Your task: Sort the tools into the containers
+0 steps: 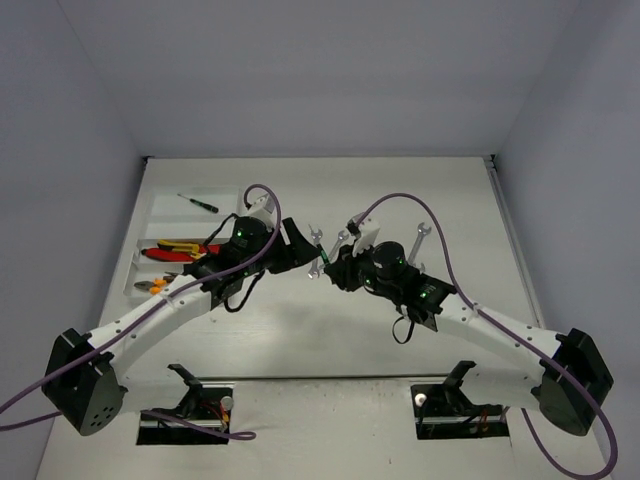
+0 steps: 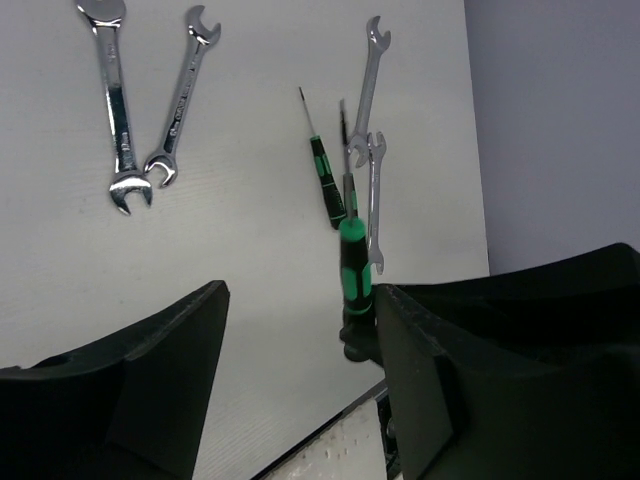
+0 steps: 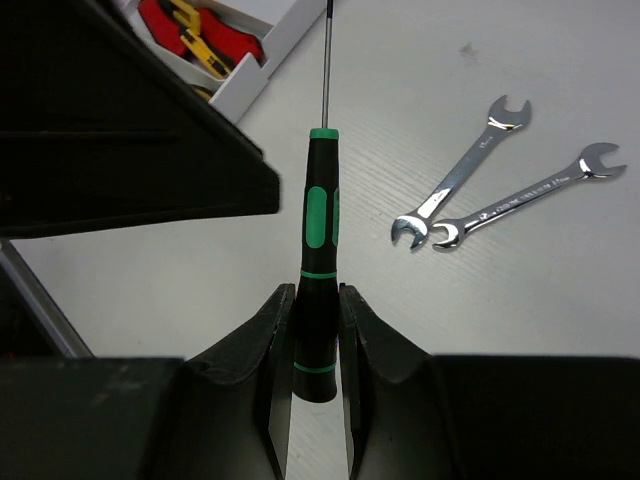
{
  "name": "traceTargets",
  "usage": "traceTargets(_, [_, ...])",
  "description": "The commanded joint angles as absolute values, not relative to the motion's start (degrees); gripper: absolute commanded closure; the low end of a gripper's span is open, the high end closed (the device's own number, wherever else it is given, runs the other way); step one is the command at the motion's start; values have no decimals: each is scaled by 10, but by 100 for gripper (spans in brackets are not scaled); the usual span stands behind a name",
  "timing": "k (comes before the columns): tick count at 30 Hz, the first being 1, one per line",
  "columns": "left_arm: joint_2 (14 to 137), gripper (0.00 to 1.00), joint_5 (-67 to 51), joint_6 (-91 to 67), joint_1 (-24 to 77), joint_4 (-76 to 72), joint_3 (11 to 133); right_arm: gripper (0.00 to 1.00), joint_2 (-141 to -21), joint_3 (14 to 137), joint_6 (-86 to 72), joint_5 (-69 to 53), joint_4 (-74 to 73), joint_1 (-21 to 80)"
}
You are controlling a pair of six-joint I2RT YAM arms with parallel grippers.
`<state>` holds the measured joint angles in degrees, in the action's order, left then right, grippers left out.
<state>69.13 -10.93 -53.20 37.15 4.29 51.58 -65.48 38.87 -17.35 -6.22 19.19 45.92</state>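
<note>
The right claw (image 3: pixel 318 345) is clenched on the butt of a screwdriver (image 3: pixel 319 215), its two black fingers (image 3: pixel 272 350) pinching the handle from either side. The tool's long axis runs straight out ahead of this claw. Its thin bare-metal shaft leads, with the tip aimed toward a corner of the white organiser tray (image 3: pixel 250 85). The handle is round and matt black, with green inlays and rings. It is held above the pale, faintly grained bench (image 3: pixel 500 330). The left claw (image 2: pixel 300 380) is released, its broad black fingers spread wide and gripping nothing; the held screwdriver rises just inside its right finger. Beyond this claw a second screwdriver (image 2: pixel 325 170) lies flat, shaft pointing away, beside two slim silver wrenches (image 2: pixel 371 90). Two more polished open-end wrenches (image 2: pixel 118 110) lie well off to the left in a narrow V. In the tray, left of the left claw, long parallel compartments hold a third screwdriver (image 1: pixel 198 203), red and yellow cutters (image 3: pixel 195 35) and an orange-handled tool (image 1: pixel 155 287).
</note>
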Motion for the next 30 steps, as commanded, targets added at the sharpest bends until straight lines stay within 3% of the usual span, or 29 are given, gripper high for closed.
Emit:
traceTargets(1, [699, 48, -81, -549, 393, -46, 556, 100, -650, 407, -178, -79, 245, 474])
traceTargets(9, [712, 60, -65, -554, 403, -48, 555, 100, -650, 405, -183, -78, 263, 481])
traceTargets(12, [715, 76, -66, -553, 407, -49, 554, 100, -652, 406, -186, -78, 266, 481])
traceTargets(19, [722, 100, -67, -556, 407, -62, 551, 98, -655, 408, -186, -72, 268, 481])
traceTargets(21, [722, 100, -60, -556, 407, -62, 551, 82, -656, 408, -185, -64, 267, 481])
traceTargets(24, [719, 100, -37, -554, 402, -51, 554, 44, -656, 408, -186, -20, 258, 480])
traceTargets(26, [720, 100, -27, -552, 382, -33, 565, 33, -653, 410, -184, 20, 231, 478])
traceTargets(30, [724, 100, -46, -558, 287, -6, 570, 28, -642, 416, -178, 107, 176, 471])
